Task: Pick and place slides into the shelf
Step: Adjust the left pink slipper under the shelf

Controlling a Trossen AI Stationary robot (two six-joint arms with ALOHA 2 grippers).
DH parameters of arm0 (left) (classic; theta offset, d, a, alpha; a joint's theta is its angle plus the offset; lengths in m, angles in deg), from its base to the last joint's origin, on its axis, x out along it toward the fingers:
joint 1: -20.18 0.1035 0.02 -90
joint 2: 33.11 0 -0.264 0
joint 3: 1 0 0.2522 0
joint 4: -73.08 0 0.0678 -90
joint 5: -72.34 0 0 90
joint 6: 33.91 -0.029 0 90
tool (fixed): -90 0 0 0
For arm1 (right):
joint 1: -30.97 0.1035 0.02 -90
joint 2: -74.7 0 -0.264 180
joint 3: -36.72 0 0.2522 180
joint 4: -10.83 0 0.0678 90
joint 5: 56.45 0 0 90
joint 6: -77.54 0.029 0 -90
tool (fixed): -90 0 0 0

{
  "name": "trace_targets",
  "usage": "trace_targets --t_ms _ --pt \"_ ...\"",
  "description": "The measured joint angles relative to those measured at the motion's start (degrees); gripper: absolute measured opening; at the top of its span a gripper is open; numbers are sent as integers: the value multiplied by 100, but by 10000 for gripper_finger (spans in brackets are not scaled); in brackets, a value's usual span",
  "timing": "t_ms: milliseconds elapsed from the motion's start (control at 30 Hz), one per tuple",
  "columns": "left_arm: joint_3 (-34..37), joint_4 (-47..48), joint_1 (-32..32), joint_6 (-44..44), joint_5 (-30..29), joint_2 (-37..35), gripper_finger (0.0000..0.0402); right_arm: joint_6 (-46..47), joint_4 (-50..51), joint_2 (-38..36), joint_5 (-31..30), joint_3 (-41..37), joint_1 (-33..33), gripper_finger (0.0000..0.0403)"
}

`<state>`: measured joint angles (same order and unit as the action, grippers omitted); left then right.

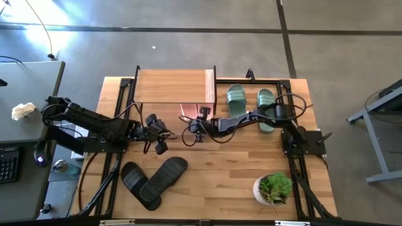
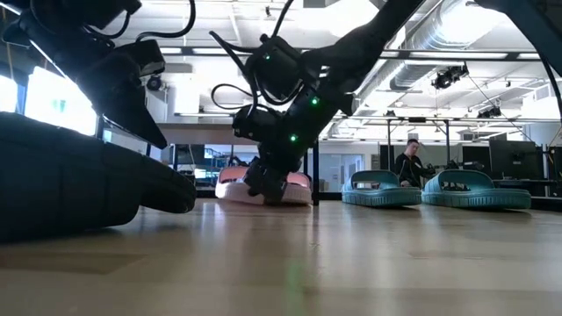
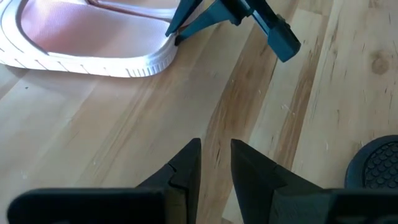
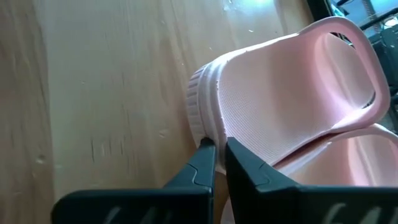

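Observation:
A pale pink slide (image 1: 190, 110) lies at the near edge of the shelf (image 1: 173, 86), heel toward the table's middle. My right gripper (image 4: 216, 144) is shut on that heel. A second pink slide (image 4: 364, 158) lies beside it. My left gripper (image 3: 216, 146) hangs slightly open over bare wood left of the pink slide, with nothing between its fingers. Two black slides (image 1: 154, 179) lie crossed near the table's front left. Two sage green slides (image 1: 237, 100) (image 1: 267, 105) lie flat right of the shelf. My right gripper pinches the pink slide's heel rim (image 4: 205, 127) between its two fingers, one finger on the ribbed outer wall and one on the footbed side. The fingers come slanting down from the table's right. The slide's sole (image 3: 93, 62) rests on the table.
A small potted plant (image 1: 273, 188) stands at the front right corner. The black frame rails (image 1: 295, 163) run along the table's sides. Bare wood lies between the black slides and the plant. A person (image 2: 408, 162) sits in the room beyond.

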<state>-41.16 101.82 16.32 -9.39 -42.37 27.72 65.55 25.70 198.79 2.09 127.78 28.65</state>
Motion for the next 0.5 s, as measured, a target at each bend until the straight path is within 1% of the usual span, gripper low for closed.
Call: trace_targets --t_ms 133,400,500 --pt "0 0 0 2 0 0 74 -88 -106 0 229 -2 -14 18" --pt "0 2 0 2 0 2 74 -54 -266 0 307 -2 -13 94" --pt "0 2 0 11 2 2 74 -71 -292 0 307 -4 -11 116"
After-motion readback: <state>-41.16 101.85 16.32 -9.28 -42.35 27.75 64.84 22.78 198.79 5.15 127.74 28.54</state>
